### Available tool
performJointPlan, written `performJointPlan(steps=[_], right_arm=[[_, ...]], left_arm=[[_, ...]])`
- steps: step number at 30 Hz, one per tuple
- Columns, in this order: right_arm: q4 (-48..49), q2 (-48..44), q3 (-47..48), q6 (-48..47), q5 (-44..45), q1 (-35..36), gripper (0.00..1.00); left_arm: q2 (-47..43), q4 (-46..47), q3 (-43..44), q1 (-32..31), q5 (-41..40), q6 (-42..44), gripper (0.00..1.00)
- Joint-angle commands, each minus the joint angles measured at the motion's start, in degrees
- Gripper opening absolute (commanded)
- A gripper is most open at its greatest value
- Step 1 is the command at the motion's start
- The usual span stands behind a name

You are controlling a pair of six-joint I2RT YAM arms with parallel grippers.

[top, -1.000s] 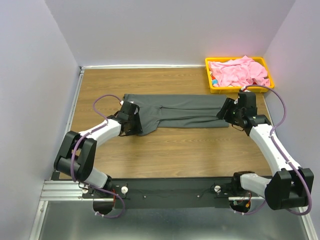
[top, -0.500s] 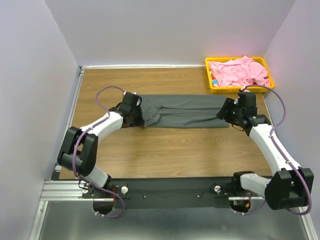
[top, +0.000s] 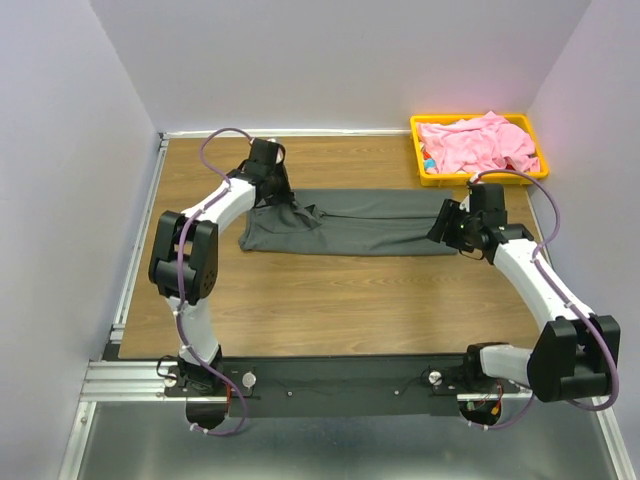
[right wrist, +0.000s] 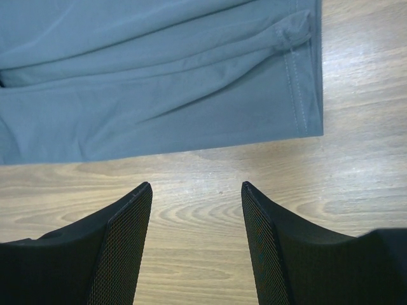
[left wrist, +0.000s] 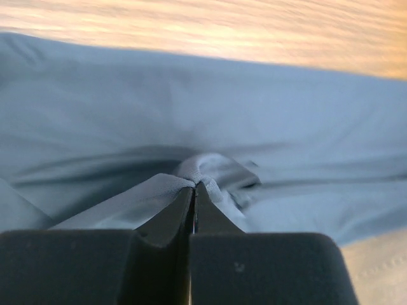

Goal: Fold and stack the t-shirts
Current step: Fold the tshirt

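Left tool (left wrist: pixel 193 188) farther back with t-shirt (top: pixel 380 222)

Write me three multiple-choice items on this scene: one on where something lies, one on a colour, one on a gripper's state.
1. Where does the pink t-shirt lie?
A. in the tray
B. on the floor
C. hung on the back wall

2. What colour is the tray?
A. red
B. yellow
C. blue

3. How does the left gripper stand?
A. wide open over bare wood
B. shut on the tray's rim
C. shut on a fold of the grey t-shirt

Answers: 1 A, the pink cloth is heaped inside the tray at the far right corner of the table; 2 B, its walls are bright yellow; 3 C, the left wrist view shows the jaws pinched together on grey cloth.
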Motion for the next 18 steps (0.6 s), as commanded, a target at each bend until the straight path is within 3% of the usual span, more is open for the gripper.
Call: performJointPlan(steps=[1,2,5,9,14,18], right_arm=[[0.15,1.61,1.59,-1.41,-2.89,0.19,0.65],[0.15,1.96,1.68,-1.33,-2.81,0.19,0.65],[0.24,3.63,2.29,-0.71,-1.75,0.19,0.65],[0.77,7.14,3.69,-0.18,-0.52,0.19,0.66],[3.57,11.9,4.14,4.12,-0.51,-0.86,0.64],[8.32,12.69,1.69,8.51,-2.97,-3.58,0.57]], left_arm=[[3.21,-0.38,2.19,2.61,2.21,0.21,0.15],[3.57,-0.02,2.54,2.62,2.57,0.21,0.2],[4.63,1.3,4.65,3.32,4.15,-0.67,0.51],[4.89,1.39,6.94,3.59,4.59,-0.93,0.69],[-1.93,2.61,4.23,5.17,1.7,-1.11,0.68],[-10.21,4.99,-6.57,6.05,-2.61,-1.37,0.58]])
